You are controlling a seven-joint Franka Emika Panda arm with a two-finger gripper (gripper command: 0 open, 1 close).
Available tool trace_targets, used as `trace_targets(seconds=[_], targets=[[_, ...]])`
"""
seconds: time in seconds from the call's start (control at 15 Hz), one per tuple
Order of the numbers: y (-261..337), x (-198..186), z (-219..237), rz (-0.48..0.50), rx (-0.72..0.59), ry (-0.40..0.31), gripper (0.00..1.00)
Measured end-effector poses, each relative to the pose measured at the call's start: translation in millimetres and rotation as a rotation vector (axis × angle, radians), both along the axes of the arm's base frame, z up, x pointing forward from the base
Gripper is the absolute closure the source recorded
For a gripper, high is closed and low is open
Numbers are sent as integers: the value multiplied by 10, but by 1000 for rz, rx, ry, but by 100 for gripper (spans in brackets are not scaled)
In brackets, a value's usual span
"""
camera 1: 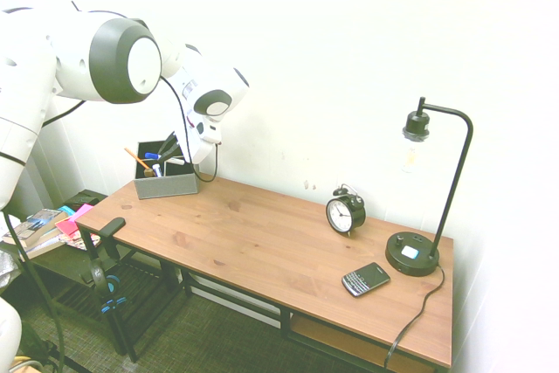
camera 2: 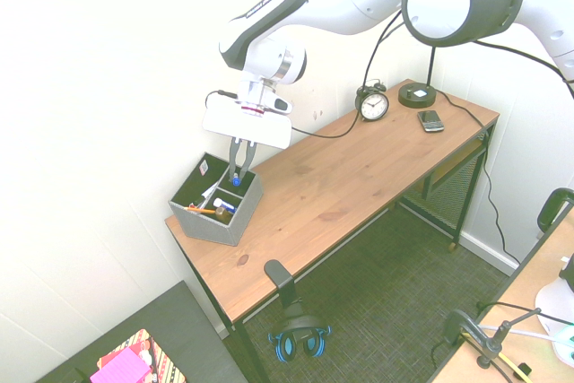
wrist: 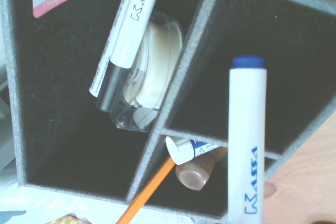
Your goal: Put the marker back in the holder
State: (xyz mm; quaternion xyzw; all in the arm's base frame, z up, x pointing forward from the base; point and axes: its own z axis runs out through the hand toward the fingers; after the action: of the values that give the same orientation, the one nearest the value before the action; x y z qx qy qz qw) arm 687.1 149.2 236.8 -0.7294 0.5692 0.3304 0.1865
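The gray holder (camera 2: 218, 224) stands at the desk's end near the wall; it also shows in the first exterior view (camera 1: 166, 184). My gripper (camera 2: 239, 166) hangs straight above it, shut on the marker (camera 2: 235, 180), whose blue cap points down just over the box's rim. In the wrist view the white barrel of the marker (wrist: 247, 145) hovers over a dark, empty compartment beside the holder's divider (wrist: 184, 77). My gripper (camera 1: 169, 148) sits directly over the box in the first exterior view too.
Inside the holder are another white marker with a black cap (wrist: 126, 30), a clear tape roll (wrist: 152, 72) and an orange pencil (wrist: 149, 192). Further along the desk stand an alarm clock (camera 2: 372, 105), a phone (camera 2: 431, 120) and a lamp (camera 1: 415, 251). The wall is close behind the holder.
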Motion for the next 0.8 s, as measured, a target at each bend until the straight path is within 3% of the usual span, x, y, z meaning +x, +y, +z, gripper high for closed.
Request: trace_targets(seconds=[0.53,0.8], targets=[[-113,61,-165,1,15,6,0],[-8,-14,15,87,-56,-30,0]])
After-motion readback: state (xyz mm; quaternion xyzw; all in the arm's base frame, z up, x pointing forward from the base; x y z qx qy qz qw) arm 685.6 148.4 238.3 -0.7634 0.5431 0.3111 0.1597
